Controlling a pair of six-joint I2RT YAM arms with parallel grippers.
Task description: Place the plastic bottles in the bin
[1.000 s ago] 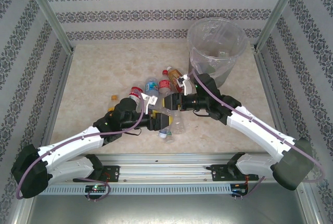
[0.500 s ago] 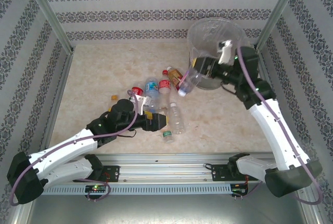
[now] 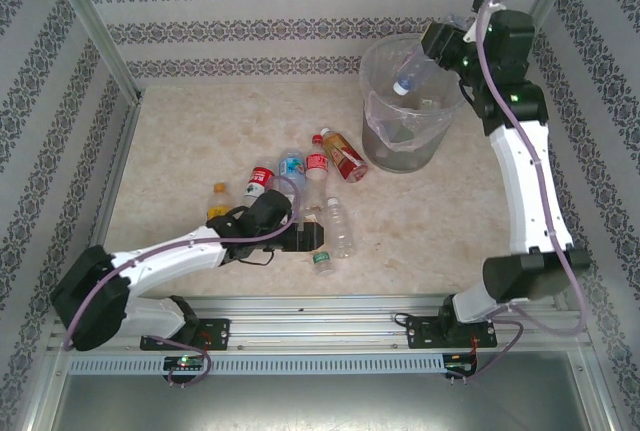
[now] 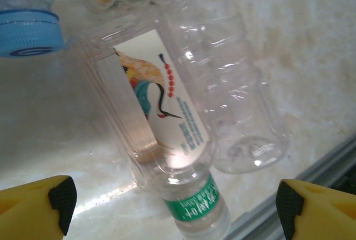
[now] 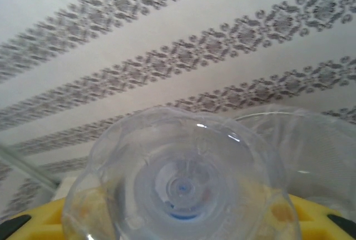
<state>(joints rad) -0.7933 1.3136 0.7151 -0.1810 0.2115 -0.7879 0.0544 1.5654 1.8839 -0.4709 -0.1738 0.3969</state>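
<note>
Held a clear bottle tilted over the bin in the right gripper, clamped shut. Spread the left gripper wide at two more bottles lying on the tabletop.

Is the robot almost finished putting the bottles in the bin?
Not yet. Shapes show through the wall of the bin, maybe bottles dropped in, but that's hard to tell. The right claw holds a white-capped bottle over the bin's mouth. The left claw is open beside a clear bottle, not gripping it yet. About seven bottles lie on the table, so most of the job is left.
</note>
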